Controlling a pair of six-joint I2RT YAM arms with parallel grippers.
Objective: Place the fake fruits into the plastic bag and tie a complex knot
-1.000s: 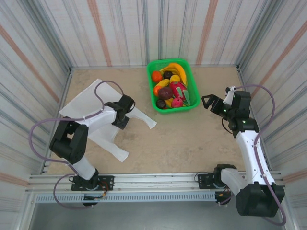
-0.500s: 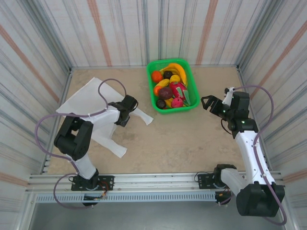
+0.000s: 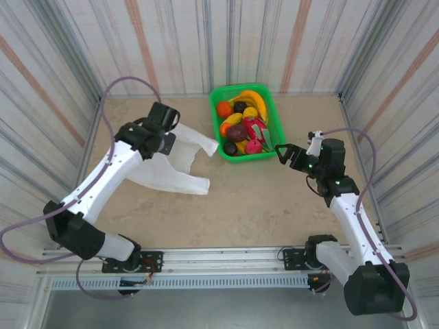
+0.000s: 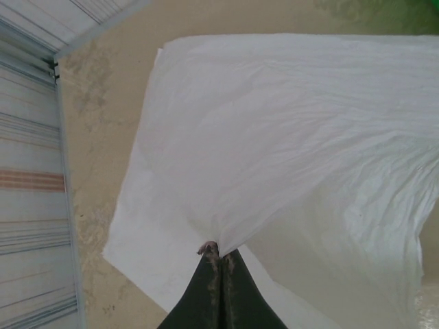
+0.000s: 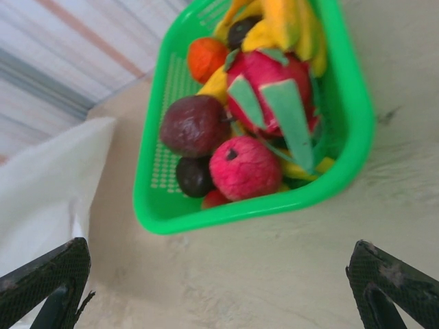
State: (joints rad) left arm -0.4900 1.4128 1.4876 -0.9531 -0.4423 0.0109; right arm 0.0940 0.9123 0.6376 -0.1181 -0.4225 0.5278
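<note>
**Top external view: fruit just ahead of my right claw, bag pinched in my left**

My right claw (image 3: 282, 154) hangs with its fingers spread wide, empty, just beside the near right corner of the green rectangular plastic basket (image 3: 250, 158). The small glossy plastic toy fruits (image 3: 242, 127) are all heaped inside that basket, none yet bagged. In the right wrist view the right claw (image 5: 216, 250) faces the basket's rim (image 5: 274, 205), with a pink-red fruit and a dark maroon one nearest the near wall. The basket's long axis runs away from my bases towards the far wall.

My left claw (image 3: 167, 140) is clamped on a fold of the thin translucent white plastic carrier bag (image 3: 171, 177). The left wrist view shows the left claw (image 4: 218, 257) with its fingers pressed together on the gathered film, the bag (image 4: 288, 137) draping from them to the sandy table (image 3: 274, 205). The bag lies just left of the basket. I judge the right arm the nearer one for picking fruit, its reach running forward and leftward over the rim
</note>
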